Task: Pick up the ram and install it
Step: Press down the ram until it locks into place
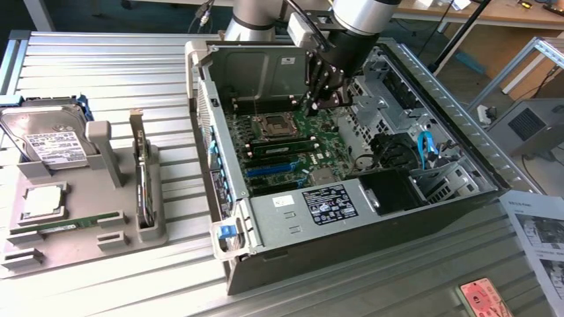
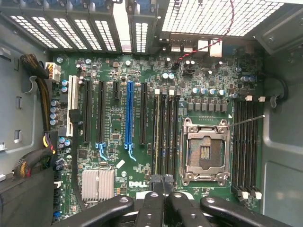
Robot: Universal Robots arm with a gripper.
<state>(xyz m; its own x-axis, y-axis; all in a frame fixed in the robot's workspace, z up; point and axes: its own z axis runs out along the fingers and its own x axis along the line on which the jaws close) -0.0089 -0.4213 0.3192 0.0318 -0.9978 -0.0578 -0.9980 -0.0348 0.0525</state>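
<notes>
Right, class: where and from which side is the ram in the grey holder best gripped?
Pinch the ram mid-length across its two flat faces, coming from above: it seems to stand on edge in a slot of the grey holder, top edge free.

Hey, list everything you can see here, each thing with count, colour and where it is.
table: one, silver slats, under everything
computer case: one, silver, open, table centre
motherboard: one, green, inside the case
holder: one, grey, exterior view's left
hard drive: one, silver, propped in holder
processor chip: one, silver, flat in holder
ram: at least one, green, flat in holder
sheet of paper: one, white, exterior view's right
gripper: one, black, shut, above motherboard
</notes>
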